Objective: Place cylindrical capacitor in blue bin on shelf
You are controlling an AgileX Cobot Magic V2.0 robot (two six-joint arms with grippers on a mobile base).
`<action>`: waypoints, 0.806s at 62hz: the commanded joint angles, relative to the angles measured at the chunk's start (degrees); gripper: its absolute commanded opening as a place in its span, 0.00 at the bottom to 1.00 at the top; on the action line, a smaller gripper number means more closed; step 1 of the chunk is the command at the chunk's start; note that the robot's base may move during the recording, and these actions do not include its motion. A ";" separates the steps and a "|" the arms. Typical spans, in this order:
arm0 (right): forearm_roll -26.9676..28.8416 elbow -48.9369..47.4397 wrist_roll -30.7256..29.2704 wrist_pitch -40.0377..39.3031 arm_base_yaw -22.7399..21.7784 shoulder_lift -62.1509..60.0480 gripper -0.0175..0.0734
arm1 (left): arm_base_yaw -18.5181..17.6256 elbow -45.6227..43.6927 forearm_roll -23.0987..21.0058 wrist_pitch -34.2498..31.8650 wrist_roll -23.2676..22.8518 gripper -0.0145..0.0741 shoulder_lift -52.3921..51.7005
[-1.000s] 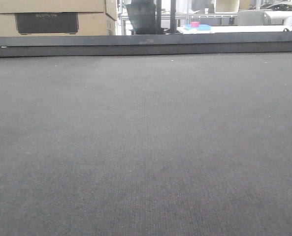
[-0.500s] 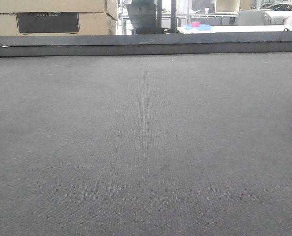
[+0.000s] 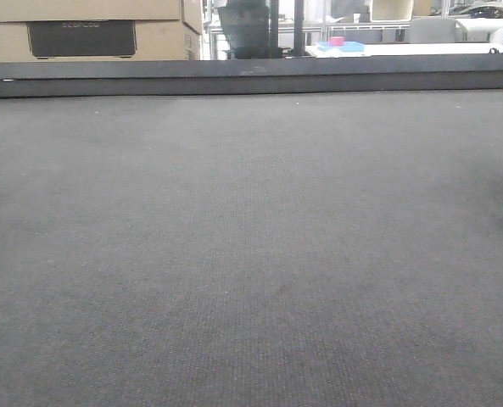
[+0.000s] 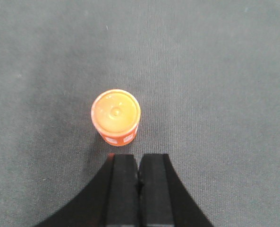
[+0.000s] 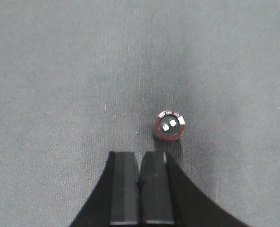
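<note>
Right off, cylindrical capacitor (image 5: 169, 126) standing upright on the grey mat (image 5: 59, 71), seen end-on from the right wrist view: dark maroon sleeve, two small pale terminals on the top face, pale marks along the far rim. Sitting just past the tips of the right gripper (image 5: 140, 163) and offset to the right, beyond the right-hand finger rather than in line with the seam, a thin shadowed gap apart. Right gripper fingers (image 5: 124, 189) pressed flat together, nothing between them, black pads side by side. Same pose on the other arm: left gripper (image 4: 139, 163) with fingers (image 4: 123, 189) closed on each other, holding nothing. Orange cylinder (image 4: 115, 117) upright on the mat just past those tips, offset left, glossy orange top with a small centre dimple, white label patches on the near side wall, not touching the fingers. Front view mostly bare mat (image 3: 251, 254), woven texture, stretching to a dark rail (image 3: 251, 76) along the far edge. Beyond the rail, cardboard box (image 3: 81, 30) with a dark panel at far left, and a blue item (image 3: 350, 47) with a pink object (image 3: 336, 41) on it on a pale surface far back, too small to identify.
</note>
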 commanded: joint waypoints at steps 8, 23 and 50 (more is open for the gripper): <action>-1.66 -8.60 -0.12 9.10 -2.07 8.71 0.01 | 0.12 -2.83 -0.50 0.62 -0.13 0.04 2.61; -1.85 -14.21 -0.12 12.86 -4.23 18.20 0.35 | 0.12 -2.83 -0.50 0.87 -0.13 0.04 2.84; -0.93 -14.21 -0.12 7.68 -4.23 25.64 0.77 | 0.12 -2.83 -0.50 2.06 -0.13 0.04 2.84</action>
